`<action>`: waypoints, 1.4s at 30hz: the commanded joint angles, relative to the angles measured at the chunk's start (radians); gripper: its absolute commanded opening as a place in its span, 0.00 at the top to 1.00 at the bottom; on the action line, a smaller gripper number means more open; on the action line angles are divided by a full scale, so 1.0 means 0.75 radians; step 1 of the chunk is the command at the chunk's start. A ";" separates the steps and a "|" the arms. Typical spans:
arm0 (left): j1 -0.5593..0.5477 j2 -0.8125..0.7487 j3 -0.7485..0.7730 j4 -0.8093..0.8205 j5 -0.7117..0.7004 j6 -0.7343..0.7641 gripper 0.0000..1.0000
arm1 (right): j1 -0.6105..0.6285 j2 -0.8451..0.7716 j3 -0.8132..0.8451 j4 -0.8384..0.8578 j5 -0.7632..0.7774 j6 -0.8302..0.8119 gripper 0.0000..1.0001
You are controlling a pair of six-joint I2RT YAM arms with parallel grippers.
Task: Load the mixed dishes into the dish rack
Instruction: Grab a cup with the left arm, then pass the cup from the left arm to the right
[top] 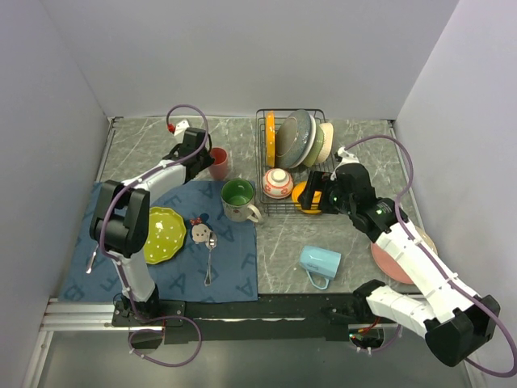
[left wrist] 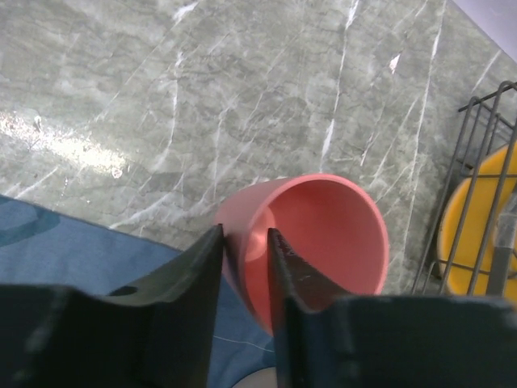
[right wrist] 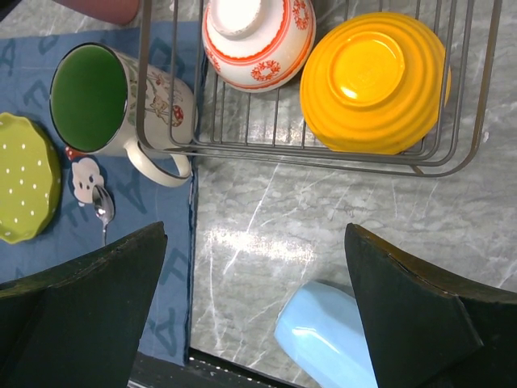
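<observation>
The pink cup (top: 219,162) (left wrist: 323,226) stands left of the dish rack (top: 262,121) (left wrist: 477,162) (right wrist: 452,166). My left gripper (top: 206,159) (left wrist: 245,234) is closing on the cup's near wall, one finger inside and one outside. In the rack stand an orange plate (top: 270,137) and grey and green dishes (top: 295,139). A red-patterned dish (top: 278,183) (right wrist: 258,32) and an orange bowl (top: 300,194) (right wrist: 371,81) lie upturned there. My right gripper (top: 311,196) (right wrist: 255,230) hangs open over the rack's front edge, holding nothing.
On the blue mat (top: 234,259) are a green-lined mug (top: 239,198) (right wrist: 105,101), a lime-green plate (top: 166,234) (right wrist: 24,178) and a spoon (top: 210,259). A light blue mug (top: 320,263) (right wrist: 331,339) lies on its side near the front edge. A pink plate (top: 386,260) sits under the right arm.
</observation>
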 commanded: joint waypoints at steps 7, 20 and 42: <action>0.000 -0.012 0.103 -0.030 -0.006 0.045 0.99 | 0.007 -0.074 0.031 0.030 0.074 0.021 0.02; 0.002 -0.429 0.178 -0.073 0.386 0.201 0.99 | 0.005 -0.039 0.209 0.056 -0.020 -0.006 0.00; -0.084 -0.867 0.001 0.415 1.628 -0.065 0.99 | 0.009 -0.148 0.147 0.994 -0.869 0.051 0.00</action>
